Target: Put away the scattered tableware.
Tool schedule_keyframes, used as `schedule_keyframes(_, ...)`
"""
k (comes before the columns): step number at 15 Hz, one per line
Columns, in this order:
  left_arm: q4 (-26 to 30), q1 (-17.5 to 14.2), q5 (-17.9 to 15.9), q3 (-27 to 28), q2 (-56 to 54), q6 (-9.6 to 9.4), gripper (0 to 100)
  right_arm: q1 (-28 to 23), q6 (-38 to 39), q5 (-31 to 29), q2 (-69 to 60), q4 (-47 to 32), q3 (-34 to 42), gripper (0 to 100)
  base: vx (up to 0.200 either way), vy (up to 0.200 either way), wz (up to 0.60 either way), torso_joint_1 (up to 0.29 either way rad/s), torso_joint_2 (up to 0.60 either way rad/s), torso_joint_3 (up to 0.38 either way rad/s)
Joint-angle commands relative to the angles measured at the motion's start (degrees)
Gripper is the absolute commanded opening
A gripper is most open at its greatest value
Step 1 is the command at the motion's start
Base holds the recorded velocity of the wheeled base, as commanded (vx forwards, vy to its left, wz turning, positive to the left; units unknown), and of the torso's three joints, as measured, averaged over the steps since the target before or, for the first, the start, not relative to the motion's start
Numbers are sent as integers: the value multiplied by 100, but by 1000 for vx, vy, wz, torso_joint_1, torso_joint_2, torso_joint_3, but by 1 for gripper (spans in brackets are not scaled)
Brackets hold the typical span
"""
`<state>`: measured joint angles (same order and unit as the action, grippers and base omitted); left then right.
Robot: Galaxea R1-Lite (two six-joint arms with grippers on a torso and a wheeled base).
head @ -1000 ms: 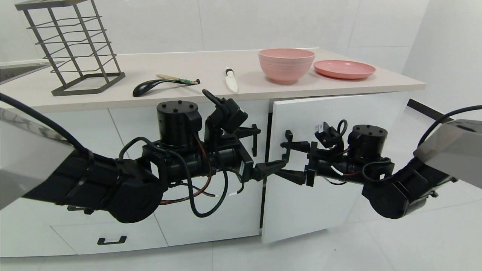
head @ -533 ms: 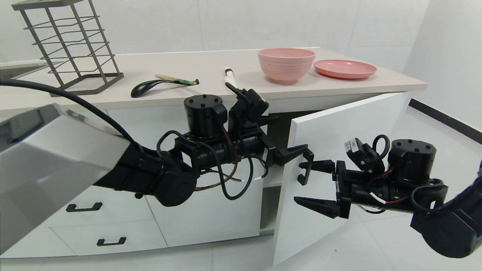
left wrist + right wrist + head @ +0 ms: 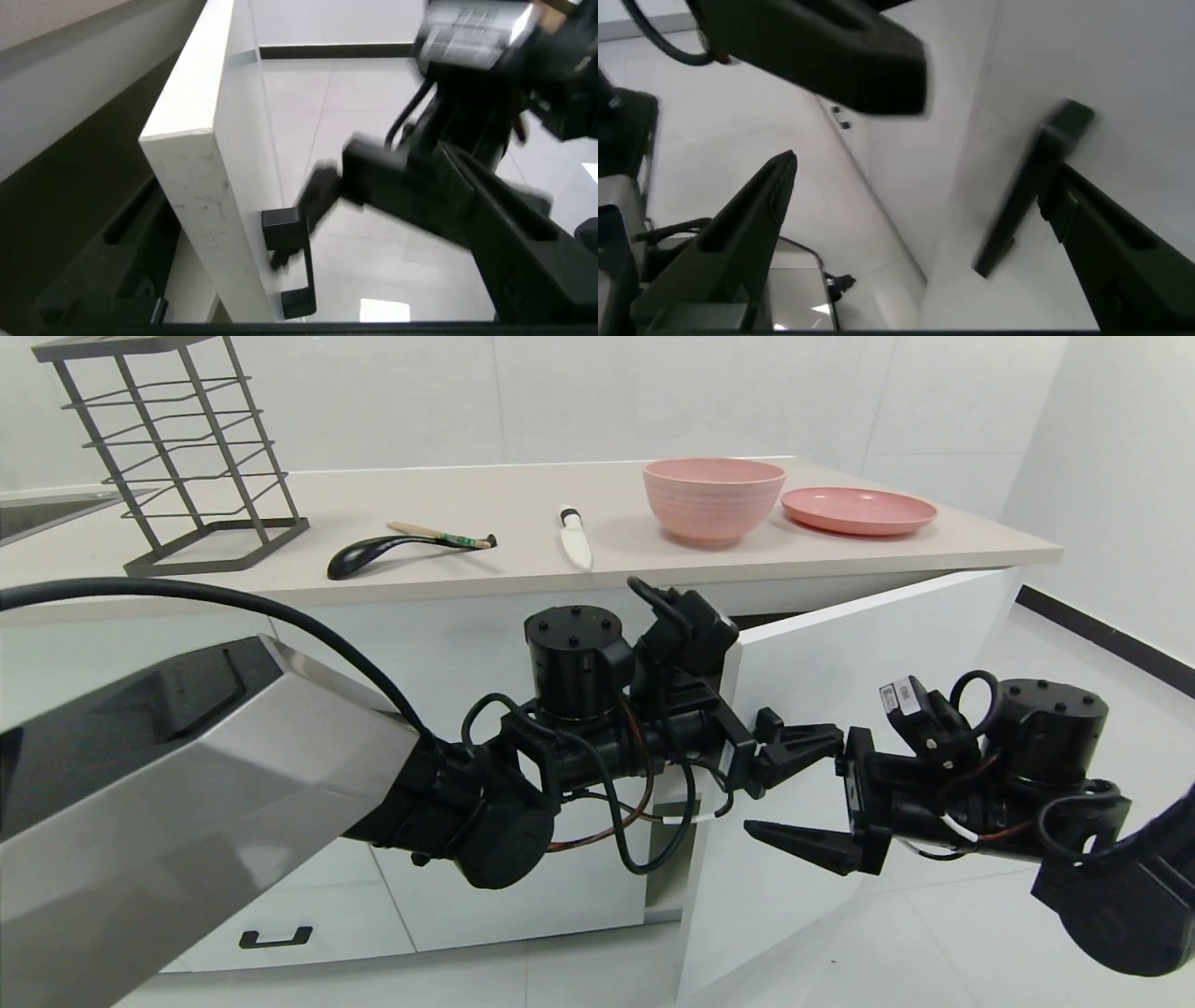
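On the counter lie a pink bowl [image 3: 714,499], a pink plate [image 3: 859,510], a white knife [image 3: 576,537], a black spoon [image 3: 369,553] and a thin wooden utensil [image 3: 439,533]. Below them a white cabinet door [image 3: 845,644] stands swung out. My left gripper [image 3: 792,745] is open at the door's free edge [image 3: 201,191], which sits between its fingers, with the black handle [image 3: 290,261] just beyond. In front of the door's outer face my right gripper [image 3: 794,791] is open and holds nothing. The handle [image 3: 1022,201] is close to one of its fingers [image 3: 1120,247].
A dark wire dish rack [image 3: 173,457] stands at the counter's back left, beside a sink corner [image 3: 47,511]. Closed drawers with black pulls [image 3: 275,936] sit low on the left. White floor [image 3: 934,943] spreads to the right of the open door.
The cabinet door has swung further open. My left arm pushed forward to the door's edge. My right gripper left the handle and drew back to the right.
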<state>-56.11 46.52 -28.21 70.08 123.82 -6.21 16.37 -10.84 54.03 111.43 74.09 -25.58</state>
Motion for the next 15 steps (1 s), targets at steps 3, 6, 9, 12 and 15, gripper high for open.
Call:
schedule_keyframes(3,-5,112,0,5,-33,5,100,-468,11,-121,142,-53,35,100,0,0,0,0,0,0)
schedule_keyframes(6,-5,121,0,155,90,-4,100,-776,3,-121,124,70,281,100,0,0,0,0,0,0)
schedule_keyframes(9,-5,121,0,155,98,5,100,-960,-6,-129,151,343,501,100,0,0,0,0,0,0)
schedule_keyframes(12,-22,94,0,120,125,-4,100,-1215,-103,-121,115,448,598,100,0,0,0,0,0,0)
schedule_keyframes(15,-146,94,0,49,116,-4,100,-1022,-120,-129,-623,571,1239,100,0,0,0,0,0,0)
